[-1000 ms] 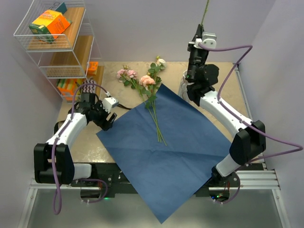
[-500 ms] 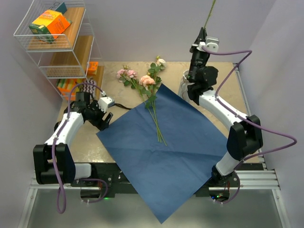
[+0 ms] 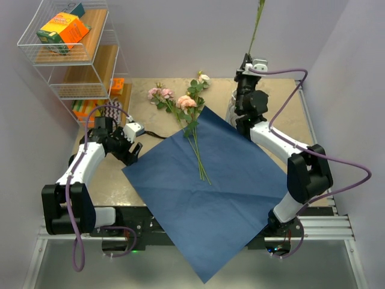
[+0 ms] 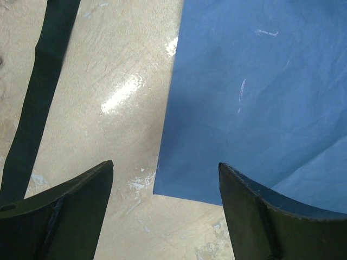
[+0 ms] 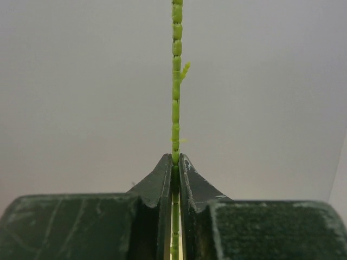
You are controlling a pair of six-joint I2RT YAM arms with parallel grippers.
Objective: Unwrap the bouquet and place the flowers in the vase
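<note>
Top external view: one blue paper sheet point(image 3: 210, 192) lies flat on the beige desk point(image 3: 114, 180). The flowers point(image 3: 186, 114), with pink, peach and cream heads, lie across its far corner. The right tool point(image 5: 176, 162) is clenched on one upright green stem point(image 5: 176, 81), and its arm mostly hides one white vase point(image 3: 231, 111). The left tool point(image 4: 165, 173) is released above the paper's corner, beside one black ribbon point(image 4: 38, 97). One wire shelf point(image 3: 78, 78) stands left.

From above and behind the arms, the top view covers the whole beige table point(image 3: 105, 180). The left wrist view looks closely down at that table and the corner of a flat blue paper sheet point(image 4: 255, 97); the right faces a pale wall point(image 5: 81, 97) along a thin green stem point(image 5: 176, 81).
</note>
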